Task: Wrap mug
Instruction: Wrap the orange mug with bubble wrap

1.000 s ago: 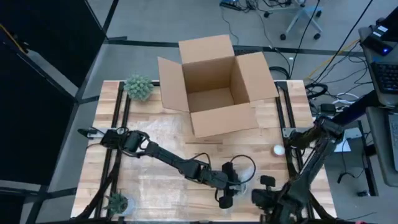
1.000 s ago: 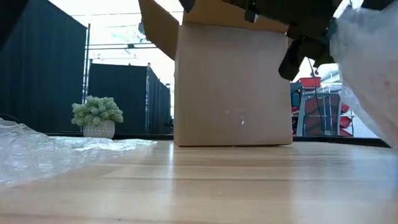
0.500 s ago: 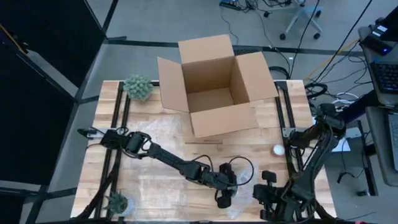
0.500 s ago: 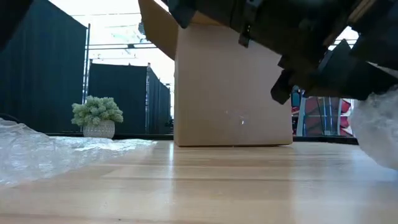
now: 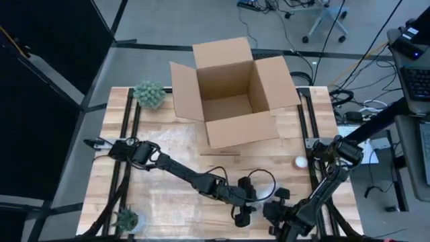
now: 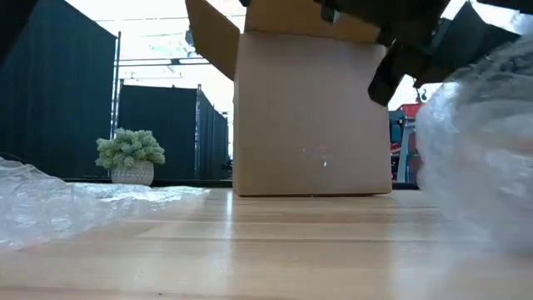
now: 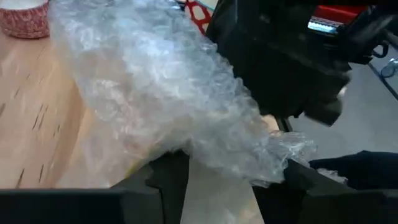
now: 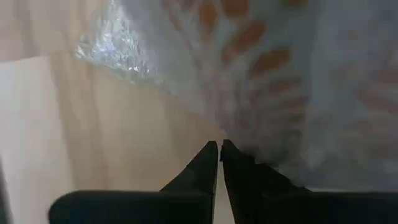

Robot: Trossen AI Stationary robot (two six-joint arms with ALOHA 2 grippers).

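The mug (image 8: 261, 62), pale with orange leaf marks, shows through clear bubble wrap (image 7: 168, 93) bundled around it at the table's near edge. My left gripper (image 5: 245, 210) reaches in from the left. Its two fingers (image 7: 169, 180) stand wide apart with the bundle between and over them. My right gripper (image 5: 274, 210) is close on the bundle's right side, its fingertips (image 8: 219, 148) together against the wrap. In the low view the bundle (image 6: 479, 158) fills the right side. My left gripper has the wrapped bundle's lower part (image 7: 205, 158) between its spread fingers. The wrap drapes over the fingertips and hides where they meet it. My right gripper is shut at the wrap's edge (image 8: 239, 155) beside the mug. One layer or several, I cannot tell.
An open cardboard box (image 5: 232, 94) stands at the table's far middle. A potted plant (image 5: 149, 94) is at the far left and a smaller one (image 5: 125, 218) at the near left. A small red-patterned cup with a white top stands at the right. Loose bubble wrap (image 6: 50, 208) lies at the left.
My right gripper has moved toward the table's left edge, closer to my left gripper. The bubble wrap on the bundle's right side dipped, then came up and spread, and now covers more of the low view's right side.
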